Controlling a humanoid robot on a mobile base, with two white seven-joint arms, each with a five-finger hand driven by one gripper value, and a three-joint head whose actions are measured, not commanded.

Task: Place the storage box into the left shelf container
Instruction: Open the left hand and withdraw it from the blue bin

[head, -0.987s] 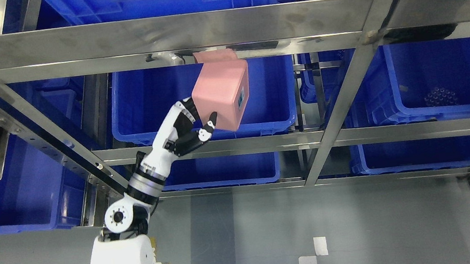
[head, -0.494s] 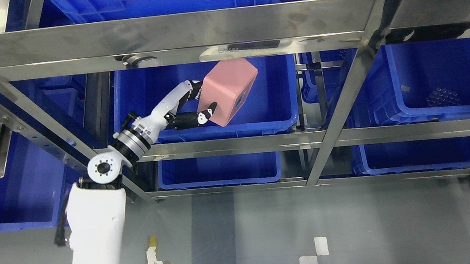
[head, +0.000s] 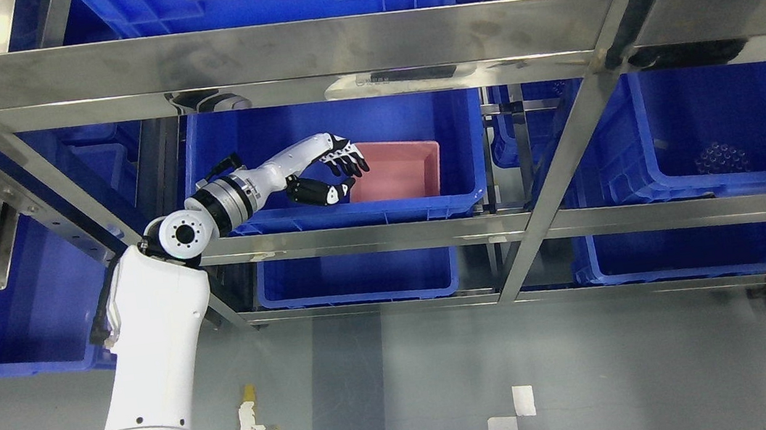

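A pink storage box [head: 396,172] lies open side up inside the blue bin [head: 463,154] on the middle shelf, left bay. My left hand [head: 340,175] reaches over the bin's front rim, just left of the pink box. Its fingers are spread and hold nothing; the thumb tip sits close to the box's left wall. The white left arm [head: 150,346] rises from the lower left. The right arm does not show.
Steel shelf rails [head: 304,49] cross above and below the bin, with a slanted post [head: 553,172] to the right. More blue bins [head: 730,128] fill the right bay, the lower shelf [head: 358,276] and the far left [head: 15,311]. Grey floor lies below.
The pink box left my left hand and dropped into the blue bin, now lying flat. The arm swung down and forward into the shelf bay, and the fingers opened.
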